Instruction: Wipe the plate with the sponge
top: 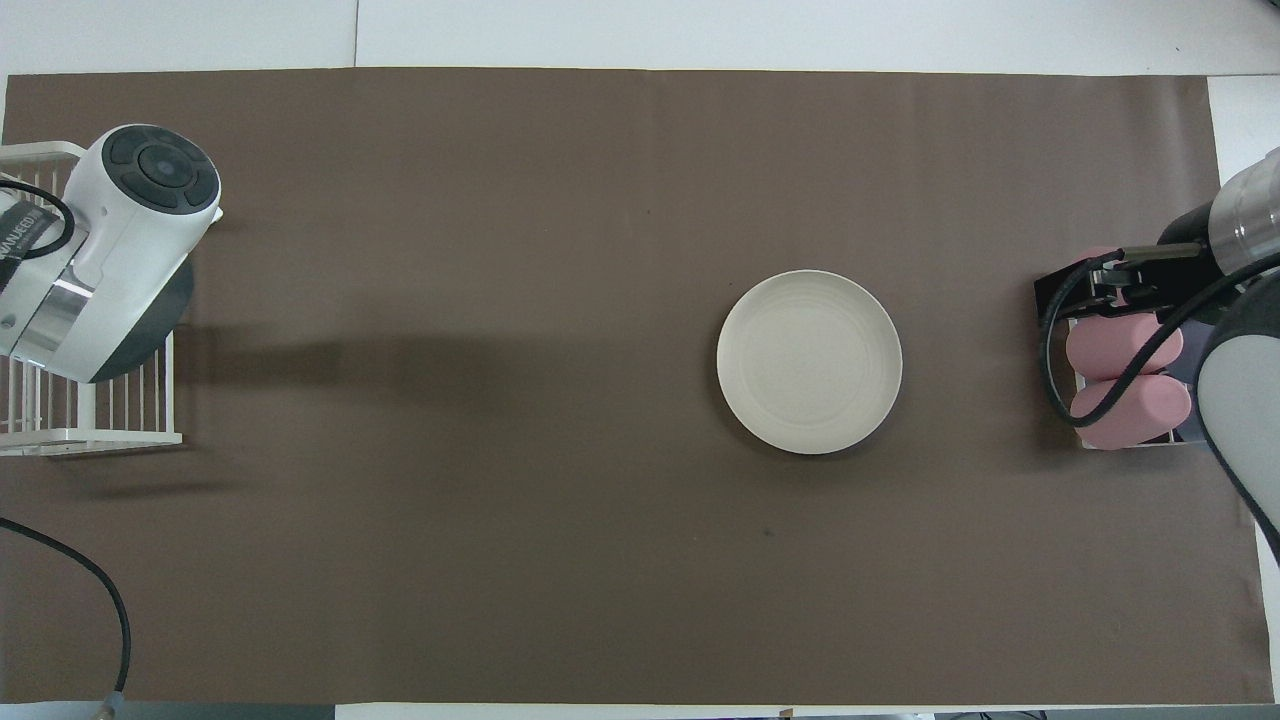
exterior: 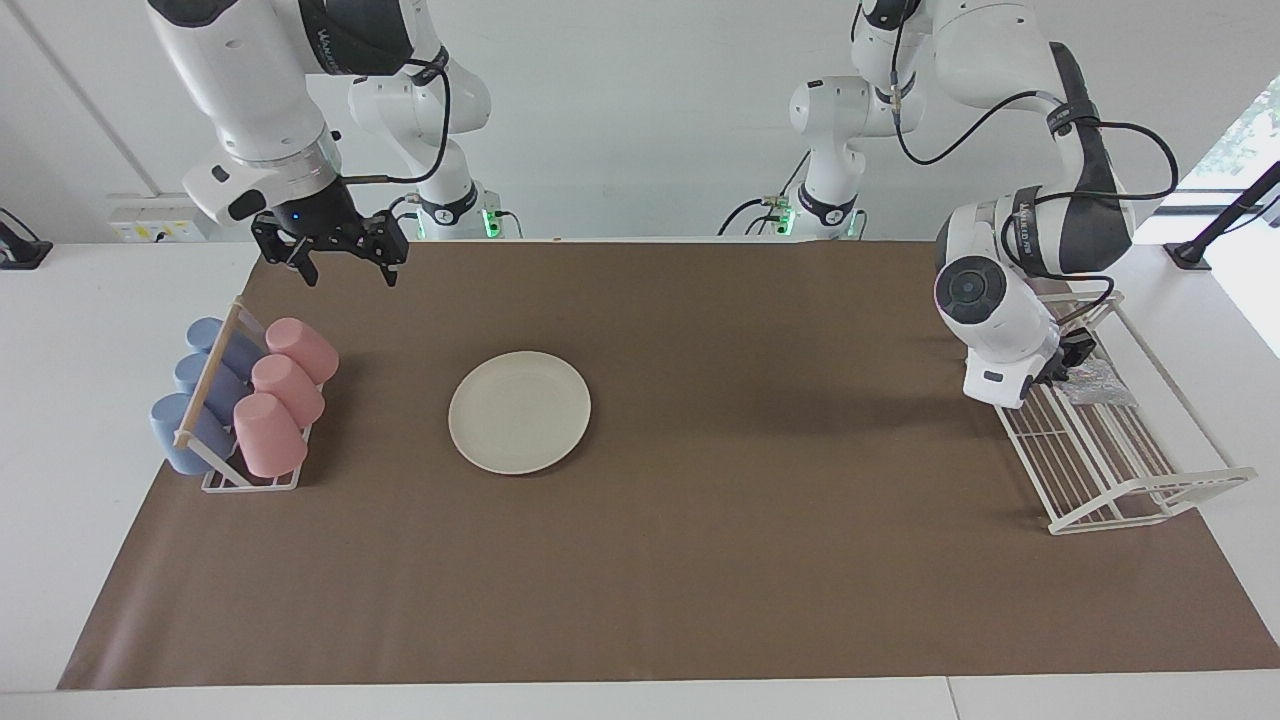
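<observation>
The cream-white plate [exterior: 519, 412] lies flat on the brown mat, toward the right arm's end of the table; it also shows in the overhead view [top: 809, 361]. The silvery sponge [exterior: 1100, 383] lies on the white wire rack [exterior: 1110, 470] at the left arm's end. My left gripper [exterior: 1074, 362] is down at the rack, right beside the sponge; its wrist hides it in the overhead view. My right gripper [exterior: 348, 262] is open and empty, raised over the mat near the cup rack, and waits; it also shows in the overhead view [top: 1080, 295].
A rack holds pink cups [exterior: 290, 385] and blue cups [exterior: 200, 400] on their sides at the right arm's end, beside the plate. The pink cups [top: 1125, 385] lie partly under my right gripper in the overhead view. The wire rack's edge [top: 100, 437] shows there too.
</observation>
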You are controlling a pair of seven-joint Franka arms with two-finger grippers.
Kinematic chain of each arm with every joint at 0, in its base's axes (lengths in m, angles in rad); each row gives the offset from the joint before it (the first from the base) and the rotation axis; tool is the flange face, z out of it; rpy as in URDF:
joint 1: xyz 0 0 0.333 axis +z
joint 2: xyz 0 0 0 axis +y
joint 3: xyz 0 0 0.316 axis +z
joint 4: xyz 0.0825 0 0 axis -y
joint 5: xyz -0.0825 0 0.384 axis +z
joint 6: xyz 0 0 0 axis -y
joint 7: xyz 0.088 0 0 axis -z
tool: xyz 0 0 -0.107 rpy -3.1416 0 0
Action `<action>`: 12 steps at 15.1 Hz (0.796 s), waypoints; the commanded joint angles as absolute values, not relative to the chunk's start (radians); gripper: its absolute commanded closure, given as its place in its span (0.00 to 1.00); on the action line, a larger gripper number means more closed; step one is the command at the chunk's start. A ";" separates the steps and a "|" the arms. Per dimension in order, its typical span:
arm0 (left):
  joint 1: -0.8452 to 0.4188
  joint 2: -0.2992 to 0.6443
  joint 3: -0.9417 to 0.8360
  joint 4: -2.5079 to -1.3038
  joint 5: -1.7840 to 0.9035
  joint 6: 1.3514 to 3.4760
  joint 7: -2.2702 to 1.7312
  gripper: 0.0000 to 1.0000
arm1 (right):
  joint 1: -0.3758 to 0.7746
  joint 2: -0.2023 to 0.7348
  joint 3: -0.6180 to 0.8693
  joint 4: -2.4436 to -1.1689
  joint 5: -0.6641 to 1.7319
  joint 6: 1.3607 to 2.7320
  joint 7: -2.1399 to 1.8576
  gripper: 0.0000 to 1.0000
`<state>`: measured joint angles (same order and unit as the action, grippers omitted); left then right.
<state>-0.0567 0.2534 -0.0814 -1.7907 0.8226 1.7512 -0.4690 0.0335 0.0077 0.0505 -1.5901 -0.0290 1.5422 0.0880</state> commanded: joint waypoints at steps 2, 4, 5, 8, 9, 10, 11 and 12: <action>-0.066 0.248 -0.077 -1.787 0.838 1.759 -0.471 1.00 | 0.029 -0.014 0.060 -1.615 -0.032 1.551 0.106 0.00; -0.066 0.247 -0.078 -1.770 0.838 1.755 -0.468 1.00 | 0.029 -0.014 0.061 -1.615 -0.031 1.551 0.107 0.00; -0.066 0.247 -0.081 -1.763 0.836 1.750 -0.465 1.00 | 0.029 -0.014 0.063 -1.615 -0.031 1.551 0.110 0.00; -0.080 0.247 -0.092 -1.678 0.792 1.694 -0.448 1.00 | 0.029 -0.014 0.066 -1.612 -0.031 1.545 0.198 0.00; -0.084 0.248 -0.092 -1.643 0.738 1.675 -0.443 1.00 | 0.031 -0.014 0.067 -1.611 -0.031 1.545 0.216 0.00; -0.084 0.250 -0.092 -1.597 0.663 1.648 -0.442 1.00 | 0.029 -0.012 0.086 -1.608 -0.031 1.546 0.233 0.00; -0.087 0.262 -0.092 -1.560 0.613 1.616 -0.442 1.00 | 0.029 -0.012 0.095 -1.606 -0.031 1.546 0.257 0.00; -0.095 0.277 -0.094 -1.515 0.563 1.573 -0.442 1.00 | 0.029 -0.012 0.100 -1.606 -0.031 1.545 0.296 0.00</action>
<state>-0.0779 0.2487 -0.0988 -1.6132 0.6528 1.6575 -0.4601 0.0338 0.0065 0.0754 -1.5905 -0.0287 1.5422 0.2267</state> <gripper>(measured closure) 0.956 0.000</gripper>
